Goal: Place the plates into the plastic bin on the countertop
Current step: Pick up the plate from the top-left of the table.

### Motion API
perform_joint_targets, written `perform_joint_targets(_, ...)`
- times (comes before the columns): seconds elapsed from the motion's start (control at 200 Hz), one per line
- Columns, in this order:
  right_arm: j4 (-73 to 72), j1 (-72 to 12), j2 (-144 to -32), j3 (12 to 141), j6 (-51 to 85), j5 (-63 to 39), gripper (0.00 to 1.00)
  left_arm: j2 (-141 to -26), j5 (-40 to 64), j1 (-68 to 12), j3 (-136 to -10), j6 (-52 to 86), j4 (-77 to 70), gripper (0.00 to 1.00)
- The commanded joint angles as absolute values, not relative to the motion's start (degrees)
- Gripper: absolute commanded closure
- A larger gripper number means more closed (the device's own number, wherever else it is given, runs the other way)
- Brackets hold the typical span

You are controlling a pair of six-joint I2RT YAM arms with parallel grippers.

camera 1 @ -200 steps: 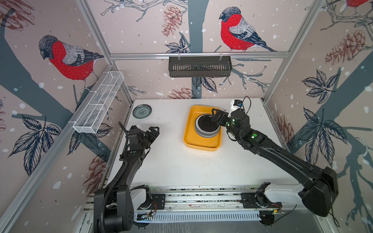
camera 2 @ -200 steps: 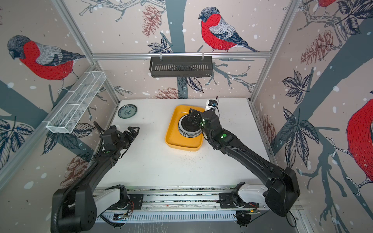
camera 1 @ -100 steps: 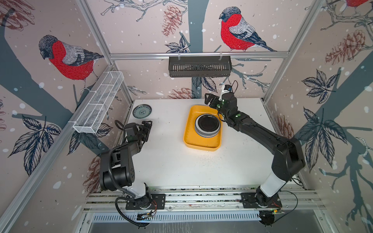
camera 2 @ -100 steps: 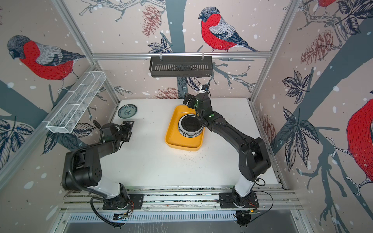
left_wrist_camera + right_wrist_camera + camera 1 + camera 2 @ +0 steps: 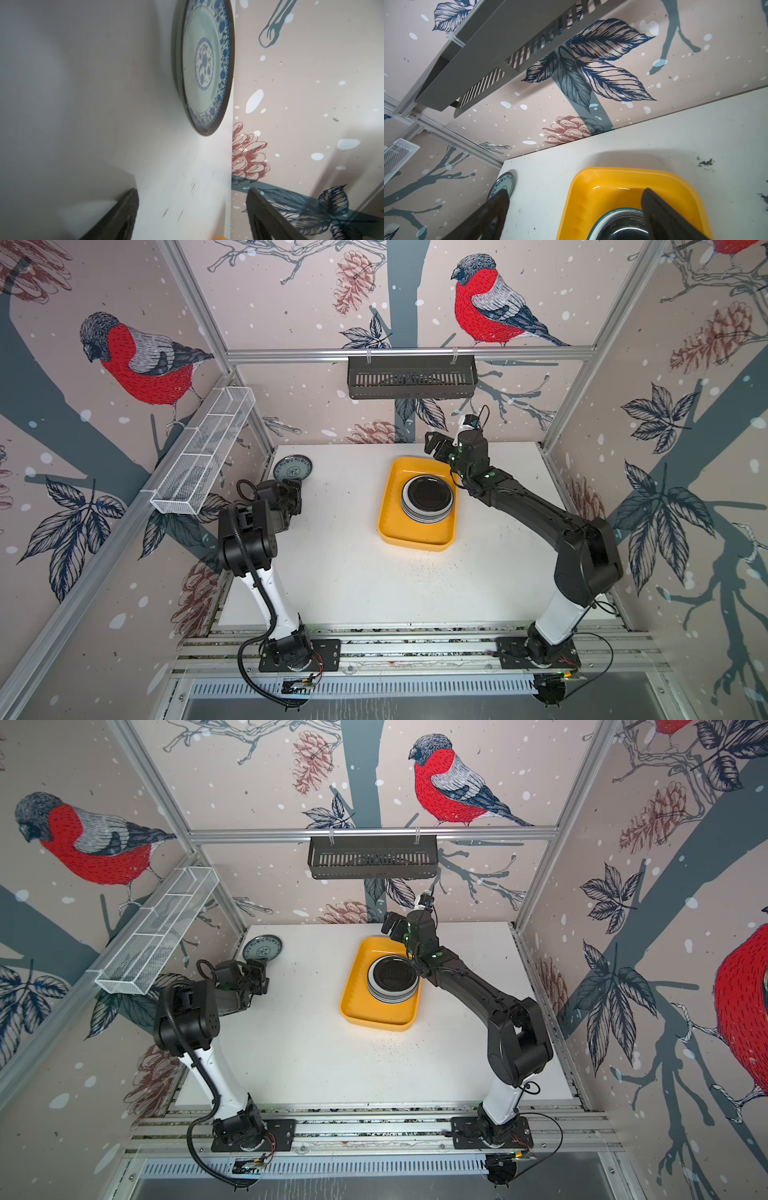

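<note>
Teal plate (image 5: 292, 468), far left: rigid, glazed, likely slick and brittle — pinch near rim gently. Left gripper (image 5: 192, 193) jaws spread, empty — right gripper (image 5: 575, 191) likewise.

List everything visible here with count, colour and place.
yellow-orange rectangular plastic bin: one, yellow-orange, mid-countertop.
stack of round plates: several, count unclear, black plate topmost, inside the bin.
teal patterned round plate: one, teal, countertop's far left corner.
black slotted rack: one, black, rear rail.
white wire-mesh basket: one, white, left wall rail.
white speckled countertop: one, white, under all.
left gripper: one, black, open, facing the teal plate.
right gripper: one, black, open, near the bin's far end.
</note>
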State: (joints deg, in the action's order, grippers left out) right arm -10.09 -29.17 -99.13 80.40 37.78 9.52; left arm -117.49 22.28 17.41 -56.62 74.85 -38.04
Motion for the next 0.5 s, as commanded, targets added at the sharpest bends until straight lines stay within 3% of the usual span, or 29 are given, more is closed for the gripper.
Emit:
perform_joint_targets(0.0, -10.42, -28.85, -97.86, 79.81, 38.55, 12.88, 0.0, -120.61, 20.14, 17.67, -59.47, 79.1, -39.4, 0.19)
perform_joint_targets(0.265, -9.62, -28.22, -97.55, 79.63, 39.02, 16.12, 0.0, -127.41, 18.29, 17.97, -67.59, 80.11, -34.83, 0.33)
perform_joint_targets(0.495, -9.13, -28.17, -97.81, 79.72, 39.29, 18.04, 0.0, -129.84, 16.49, 18.02, -71.57, 80.39, -29.16, 0.59)
